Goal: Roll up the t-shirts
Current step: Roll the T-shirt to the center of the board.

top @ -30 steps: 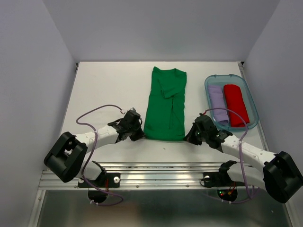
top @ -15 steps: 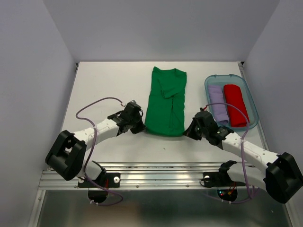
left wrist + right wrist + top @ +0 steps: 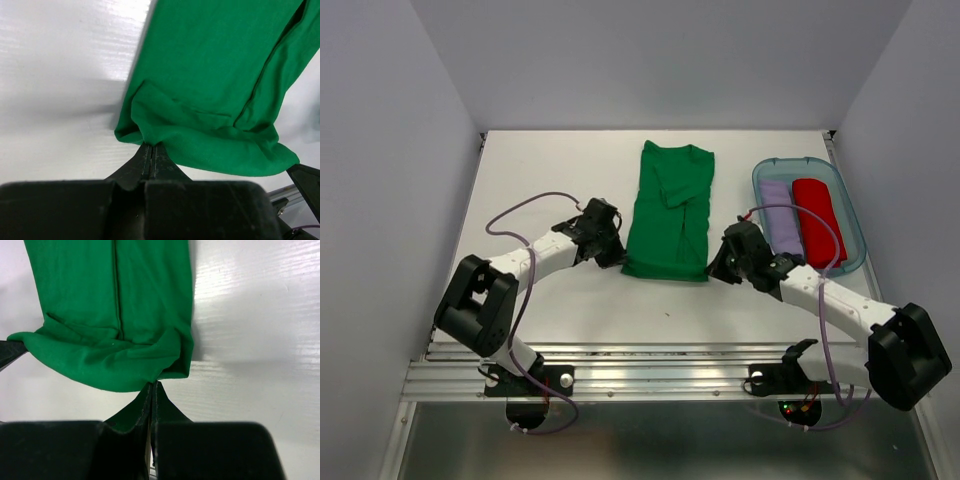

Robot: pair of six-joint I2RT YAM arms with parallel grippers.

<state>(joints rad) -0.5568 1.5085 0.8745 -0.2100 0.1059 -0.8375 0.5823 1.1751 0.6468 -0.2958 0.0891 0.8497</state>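
Observation:
The green t-shirt (image 3: 670, 215) lies folded into a long strip down the middle of the white table, neck at the far end. Its near hem is turned over into a first fold. My left gripper (image 3: 616, 258) is shut on the hem's left corner, seen in the left wrist view (image 3: 151, 145) pinching the green fabric (image 3: 210, 100). My right gripper (image 3: 716, 268) is shut on the hem's right corner, and its wrist view (image 3: 154, 382) shows the jaws closed on the folded edge (image 3: 110, 360).
A clear blue tray (image 3: 855, 225) at the right holds a pale lavender fabric roll (image 3: 780, 215) and a red fabric roll (image 3: 817, 220). The metal rail (image 3: 650, 365) runs along the table's near edge. Purple cables loop over both arms.
Both grippers have moved away from me with the shirt's near hem, so the hem has folded over onto the shirt and the strip looks shorter.

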